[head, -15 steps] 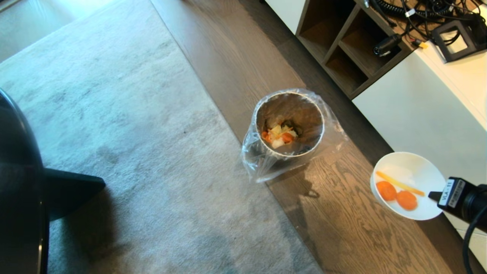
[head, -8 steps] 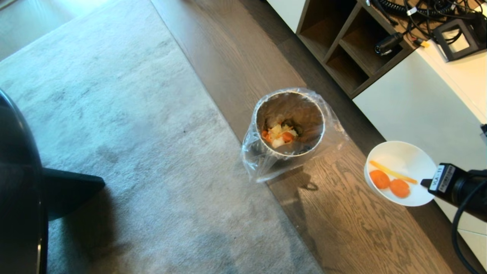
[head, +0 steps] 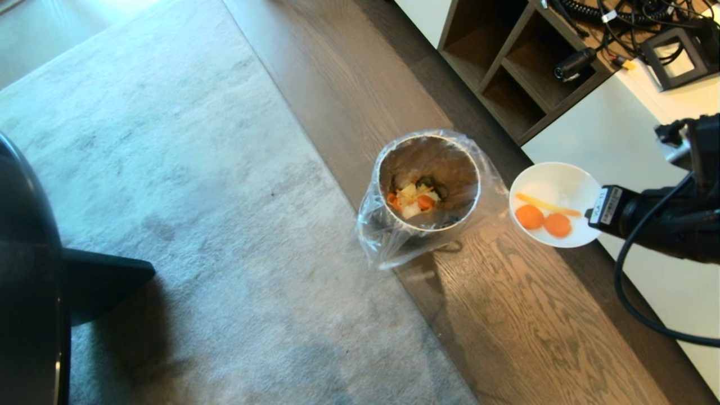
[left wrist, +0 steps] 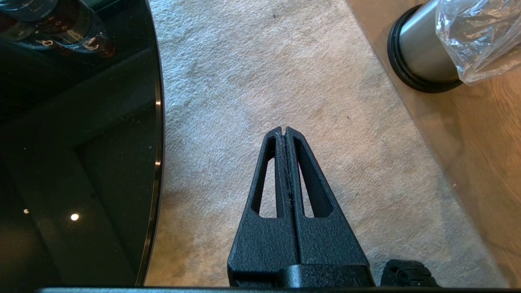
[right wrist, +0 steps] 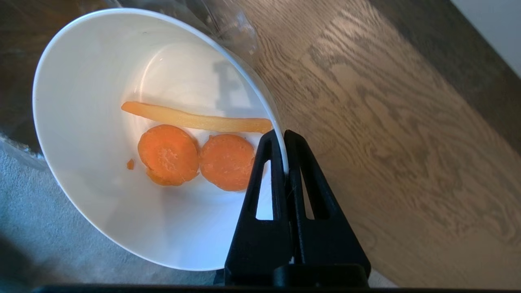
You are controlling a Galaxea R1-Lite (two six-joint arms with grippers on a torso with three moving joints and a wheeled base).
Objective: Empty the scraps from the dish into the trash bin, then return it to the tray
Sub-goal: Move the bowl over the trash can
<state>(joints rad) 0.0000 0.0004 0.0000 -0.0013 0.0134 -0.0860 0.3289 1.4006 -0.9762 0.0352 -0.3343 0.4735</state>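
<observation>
Head view first, then. What is the right gripper doing?

— It is clenched on the rim of the round glossy white dish, one finger inside the wall and one outside. The dish hangs in the air off the gripper's tip, on the side away from the arm.

— And the scraps?

— Two round orange slices lie side by side in the dish, just ahead of the fingertips, with the thin yellow-orange strip beyond them. One small orange crumb sits beside the farther slice.

— Where is the bin from there?

— The small shiny metal trash bin, lined with a clear plastic bag, stands on the brown wooden floor just past the dish's far rim. The dish is beside it, not over its mouth. Food pieces already lie at its bottom.

— The other arm?

— The left gripper hangs with fingers pressed together, grasping nothing, above the grey carpet. The bin's dark round base is off ahead to one side; a black glass tabletop is on the other.
</observation>
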